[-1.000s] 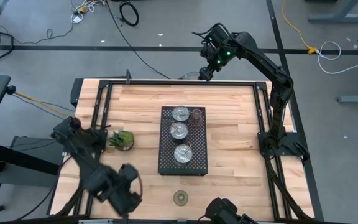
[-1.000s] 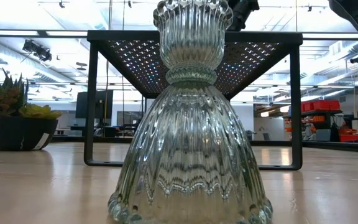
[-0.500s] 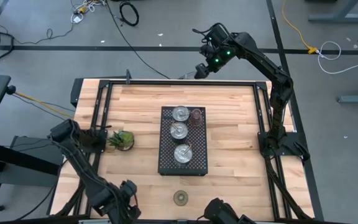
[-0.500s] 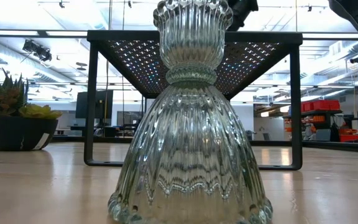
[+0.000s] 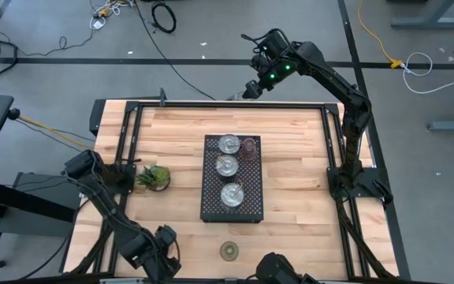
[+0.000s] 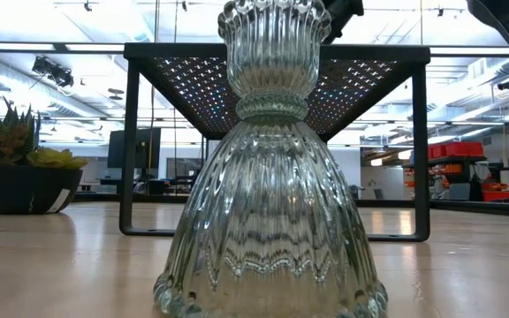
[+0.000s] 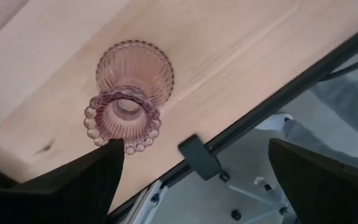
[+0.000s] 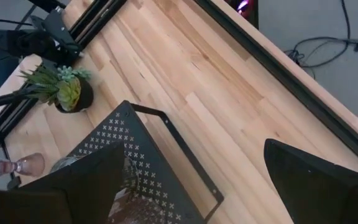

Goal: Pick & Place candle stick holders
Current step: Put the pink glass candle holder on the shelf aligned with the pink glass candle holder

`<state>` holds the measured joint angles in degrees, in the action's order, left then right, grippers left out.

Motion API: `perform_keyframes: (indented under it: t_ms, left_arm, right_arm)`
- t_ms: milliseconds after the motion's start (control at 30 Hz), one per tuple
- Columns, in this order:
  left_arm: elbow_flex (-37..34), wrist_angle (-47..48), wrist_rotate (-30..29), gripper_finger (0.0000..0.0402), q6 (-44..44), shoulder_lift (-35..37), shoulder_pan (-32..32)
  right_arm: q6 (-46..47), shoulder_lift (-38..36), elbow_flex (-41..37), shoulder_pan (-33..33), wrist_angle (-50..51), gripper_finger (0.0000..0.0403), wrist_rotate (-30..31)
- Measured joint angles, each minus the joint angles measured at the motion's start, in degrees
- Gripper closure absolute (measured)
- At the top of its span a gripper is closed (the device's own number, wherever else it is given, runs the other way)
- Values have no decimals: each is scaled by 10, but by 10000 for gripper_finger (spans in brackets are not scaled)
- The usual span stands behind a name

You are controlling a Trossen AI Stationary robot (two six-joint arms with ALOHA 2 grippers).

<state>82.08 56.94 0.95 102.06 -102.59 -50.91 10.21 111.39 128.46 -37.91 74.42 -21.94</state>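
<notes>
Wooden table (image 5: 290, 173) seen from above, with a black perforated tray (image 5: 232, 210) standing at its centre. Three clear glass holders (image 5: 227, 166) sit in a column on the tray, and a small pinkish holder (image 5: 249, 145) stands at the tray's upper right, beside the topmost clear one. An olive-green holder (image 5: 228, 251) rests on the table below the tray, near the lower edge of the frame; the table-level camera shows it close up as ribbed glass (image 6: 270, 177) filling the middle of the frame, in front of the tray's legs. A pink glass holder (image 7: 129, 93) stands on the table near its edge, just ahead of my left hand (image 7: 194, 171). A small green plant (image 5: 154, 177) sits left of the tray.

My left hand (image 5: 162, 251) hangs at the lower left of the overhead frame, fingers spread wide and holding nothing. My right hand (image 5: 252, 85) is raised beyond the table's upper edge, fingers likewise spread wide, holding nothing.
</notes>
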Motion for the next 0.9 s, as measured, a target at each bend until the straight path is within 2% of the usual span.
perform_keyframes:
  t_ms: [300, 500, 733, 900]
  left_arm:
    - [40, 42, -40, 3, -25, 0, 23]
    - [38, 67, -14, 3, -22, 0, 24]
    - [37, 112, -22, 3, -22, -1, 24]
    - [37, 107, -29, 3, -35, -1, 24]
  right_arm:
    - [-12, 0, 0, 0, -5, 21, 0]
    - [-15, 0, 0, 0, -5, 21, 0]
    - [-6, 0, 0, 6, -2, 21, 0]
    - [-5, 0, 0, 12, -2, 21, 0]
